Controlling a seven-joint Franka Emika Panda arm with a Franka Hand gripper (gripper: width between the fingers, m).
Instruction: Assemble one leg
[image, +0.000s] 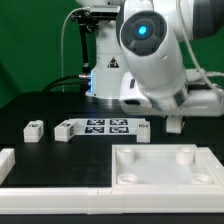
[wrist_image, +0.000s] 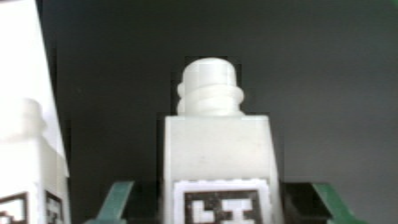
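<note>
A leg (wrist_image: 221, 135), a small white block with a rounded peg end and a square tag, lies between my fingertips in the wrist view. My gripper (wrist_image: 221, 203) is closed on it, with the dark pad of each green fingertip (wrist_image: 121, 200) against the leg. In the exterior view my gripper (image: 176, 118) hangs low over this leg (image: 176, 125), just behind the large white panel (image: 150, 178). A second leg (wrist_image: 25, 150) shows close beside the first in the wrist view.
The marker board (image: 104, 126) lies at mid table. Three more small legs (image: 33, 128), (image: 64, 129), (image: 143, 129) lie at or beyond its ends. A white L-shaped rail (image: 30, 185) runs along the front at the exterior view's left.
</note>
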